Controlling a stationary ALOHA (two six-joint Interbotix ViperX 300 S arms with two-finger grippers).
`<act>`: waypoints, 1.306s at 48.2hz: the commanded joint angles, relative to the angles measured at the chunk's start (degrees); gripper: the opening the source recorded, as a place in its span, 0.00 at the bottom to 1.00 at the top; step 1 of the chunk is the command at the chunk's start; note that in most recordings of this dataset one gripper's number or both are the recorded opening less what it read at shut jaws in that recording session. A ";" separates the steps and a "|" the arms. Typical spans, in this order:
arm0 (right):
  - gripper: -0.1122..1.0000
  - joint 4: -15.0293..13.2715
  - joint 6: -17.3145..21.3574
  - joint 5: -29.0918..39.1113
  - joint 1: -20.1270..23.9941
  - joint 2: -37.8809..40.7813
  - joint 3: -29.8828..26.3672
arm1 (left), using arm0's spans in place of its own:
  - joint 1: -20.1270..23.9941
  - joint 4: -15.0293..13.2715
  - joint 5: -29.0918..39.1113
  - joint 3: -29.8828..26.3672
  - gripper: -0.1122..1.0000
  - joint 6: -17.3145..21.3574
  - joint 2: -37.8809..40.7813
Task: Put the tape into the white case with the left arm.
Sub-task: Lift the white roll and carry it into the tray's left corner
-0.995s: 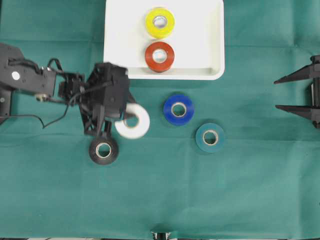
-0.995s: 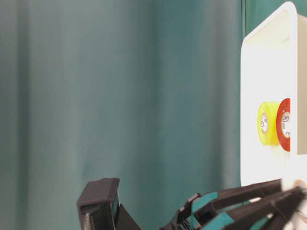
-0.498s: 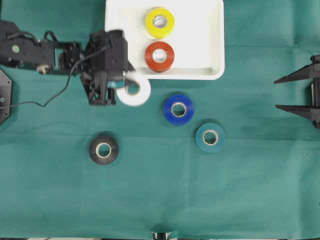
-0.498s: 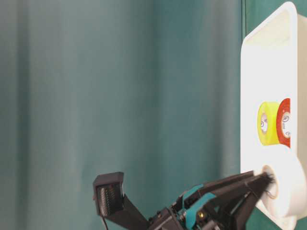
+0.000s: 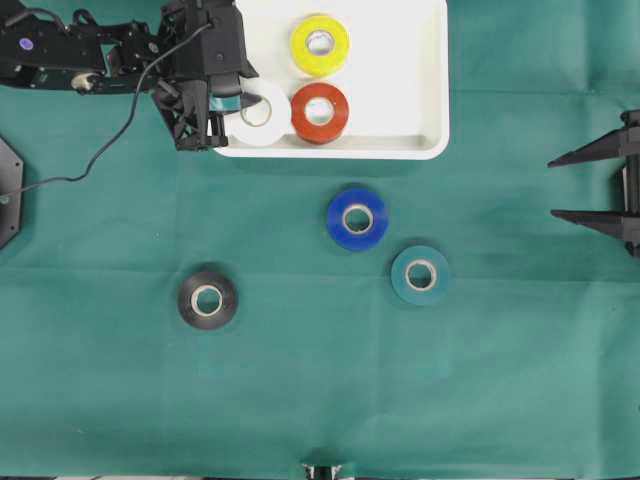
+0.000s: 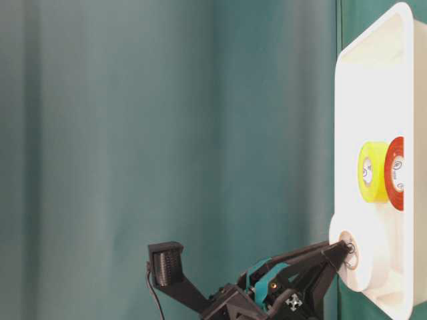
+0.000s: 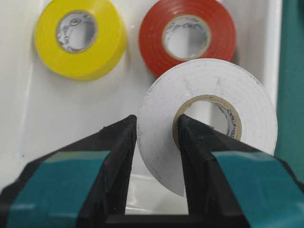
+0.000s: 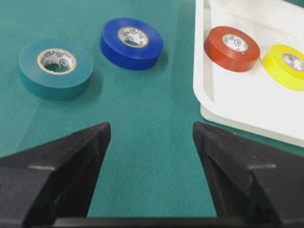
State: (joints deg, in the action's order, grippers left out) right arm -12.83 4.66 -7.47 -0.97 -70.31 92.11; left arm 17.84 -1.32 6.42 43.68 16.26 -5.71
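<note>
My left gripper (image 5: 243,108) is shut on a white tape roll (image 5: 262,126), one finger through its hole and the other on the outer edge. In the left wrist view the roll (image 7: 204,80) stands tilted between the teal-banded fingers (image 7: 118,142), just inside the front left corner of the white case (image 5: 400,60). A yellow roll (image 5: 320,62) and a red roll (image 5: 320,130) lie flat in the case beside it. My right gripper (image 5: 590,187) stays open at the right table edge, holding nothing.
On the green cloth lie a blue roll (image 5: 340,230), a teal roll (image 5: 402,280) and a black roll (image 5: 190,300), all in front of the case. The left arm's loose cable (image 5: 100,150) trails over the cloth at the left.
The left gripper has carried the white roll away from beside the black roll, toward the far side, over the case's rim into its front left corner. The right arm has not moved.
</note>
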 commanded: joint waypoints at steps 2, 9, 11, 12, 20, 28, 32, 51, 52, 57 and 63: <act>0.97 -0.09 0.09 -0.26 0.00 0.35 -0.62 | 0.44 0.00 -1.05 -0.88 0.33 0.09 0.44; 0.97 -0.09 0.09 -0.26 0.00 0.35 -0.62 | 0.44 0.00 -1.23 -0.97 0.33 0.09 2.11; 0.97 -0.09 0.18 -0.26 0.00 0.35 -0.62 | 0.44 0.00 -1.23 -0.97 0.33 0.09 2.37; 0.97 -0.09 0.09 -0.35 -0.09 0.35 -0.62 | 0.44 0.00 -1.23 -1.05 0.33 0.09 2.46; 0.97 -0.09 0.09 -0.35 -0.09 0.35 -0.62 | 0.44 0.00 -1.23 -1.05 0.33 0.09 2.46; 0.97 -0.09 0.09 -0.26 0.00 0.35 -0.62 | 0.44 0.00 -1.49 -1.05 0.33 0.09 2.55; 0.97 -0.09 0.09 -0.26 -0.09 0.35 -0.62 | 0.44 0.00 -1.93 -0.97 0.34 0.00 2.55; 0.97 -0.09 0.09 -0.35 -0.09 0.35 -0.62 | 0.44 0.00 -1.93 -0.70 0.99 0.09 2.55; 0.97 -0.09 0.18 -0.26 0.00 0.35 -0.62 | 0.44 0.00 -1.93 -0.70 0.99 0.09 2.55; 0.97 -0.09 0.09 -0.35 -0.09 0.35 -0.62 | 0.44 0.00 -2.02 -0.62 0.99 0.00 2.55; 0.97 -0.09 0.18 -0.26 0.00 0.35 -0.62 | 0.44 0.00 -2.02 -0.62 0.98 0.00 2.37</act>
State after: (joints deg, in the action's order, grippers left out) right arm -12.83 4.75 -7.47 -0.97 -70.31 92.02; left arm 18.28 -1.41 4.83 43.59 16.35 -2.46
